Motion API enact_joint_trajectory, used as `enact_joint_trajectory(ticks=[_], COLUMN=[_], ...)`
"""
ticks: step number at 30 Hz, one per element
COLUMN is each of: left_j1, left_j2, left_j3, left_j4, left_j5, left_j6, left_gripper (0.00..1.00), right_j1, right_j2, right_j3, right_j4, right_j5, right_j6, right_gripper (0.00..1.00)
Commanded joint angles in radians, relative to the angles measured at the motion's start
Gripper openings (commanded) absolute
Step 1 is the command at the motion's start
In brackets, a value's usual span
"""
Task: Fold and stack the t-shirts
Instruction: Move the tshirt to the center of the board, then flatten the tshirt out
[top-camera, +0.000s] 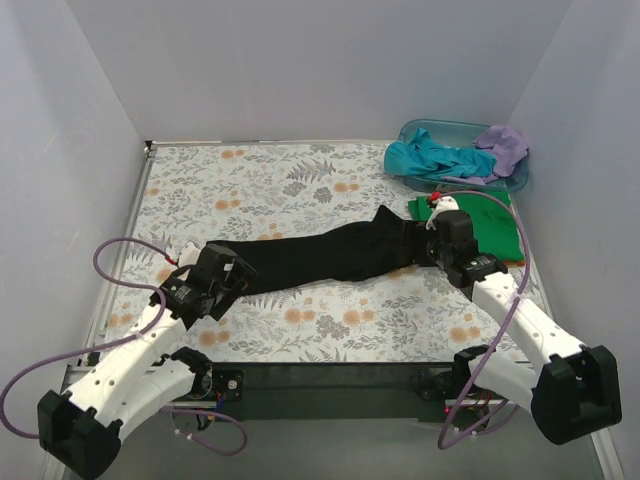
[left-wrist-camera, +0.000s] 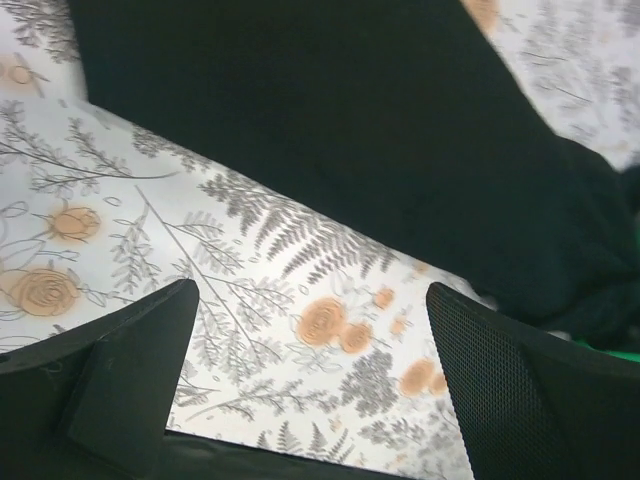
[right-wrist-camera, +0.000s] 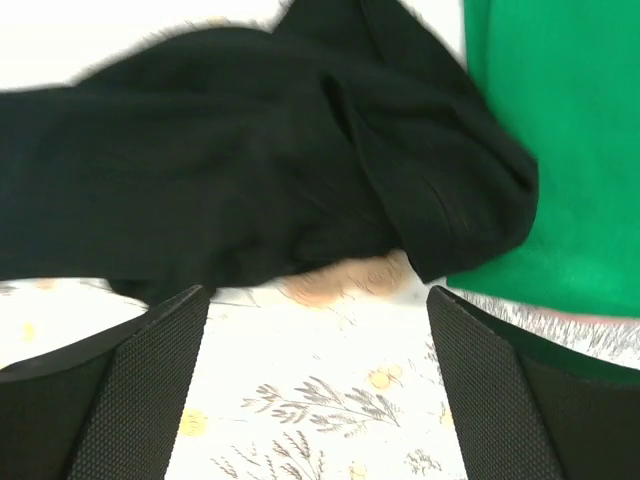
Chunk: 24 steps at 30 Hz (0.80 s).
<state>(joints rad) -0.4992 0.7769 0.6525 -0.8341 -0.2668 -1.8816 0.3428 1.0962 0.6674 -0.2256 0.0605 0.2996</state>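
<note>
Closest to me are my two white arms, fixed at the near edge of the table. My left gripper (top-camera: 216, 281) is low over the flowery white and orange table cover (top-camera: 300, 180), by the left end of the soft black cotton t-shirt (top-camera: 320, 255). In my left wrist view, my two black fingers are spread wide, with only the flowery cover between them. They hold nothing. The black shirt (left-wrist-camera: 350, 130) lies just past my fingertips, and I am not touching it.

My right gripper (top-camera: 440, 240) is on the other side, by the right end of the same black shirt. In my right wrist view, these fingers are spread wide too, and nothing is between them. The bunched black cloth (right-wrist-camera: 250, 170) lies just past them.

The black shirt is stretched out long and thin across the middle of the table, from one gripper to the other. Its right end meets the edge of the bright green cotton t-shirt (top-camera: 490, 225), which lies flat on the right side of the table.

Farther back, in the far right corner, sits a see-through blue plastic tub (top-camera: 440, 125). A crumpled teal t-shirt (top-camera: 430, 160) and a crumpled lilac t-shirt (top-camera: 503, 148) spill out of it.
</note>
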Motion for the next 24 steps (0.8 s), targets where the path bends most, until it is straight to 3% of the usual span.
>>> enact_joint_trajectory(ticks=[1,6,10,14,19,23,24], left_j1=[0.011,0.082,0.238,0.336,0.396,0.421,0.427], left_j2=[0.079,0.117,0.145,0.235,0.445,0.561,0.579], left_j3=[0.027,0.012,-0.05,-0.099,-0.07,-0.056,-0.05], left_j4=[-0.04,-0.039,0.073,0.254,0.309,0.38,0.383], left_j5=[-0.11,-0.134,-0.043,0.092,0.107,0.15,0.168], left_j6=[-0.057,-0.068,0.033,0.116,0.128,0.145,0.159], left_gripper=[0.98,0.98,0.98,0.98,0.95,0.81,0.74], right_j1=[0.004,0.005,0.007,0.007,0.007,0.005,0.007], right_j2=[-0.107,-0.113,-0.047,0.094,0.283,0.408,0.421], right_j3=[0.023,0.011,0.05,0.138,0.26,0.304,0.298], right_j4=[0.077,0.062,0.065,0.088,0.107,0.111,0.112], right_j5=[-0.048,-0.028,-0.022,0.001,0.016,0.065,0.09], right_j6=[-0.025,-0.077,-0.108,-0.128,-0.189,-0.209,-0.208], right_gripper=[0.98,0.98,0.97,0.94,0.87,0.78,0.77])
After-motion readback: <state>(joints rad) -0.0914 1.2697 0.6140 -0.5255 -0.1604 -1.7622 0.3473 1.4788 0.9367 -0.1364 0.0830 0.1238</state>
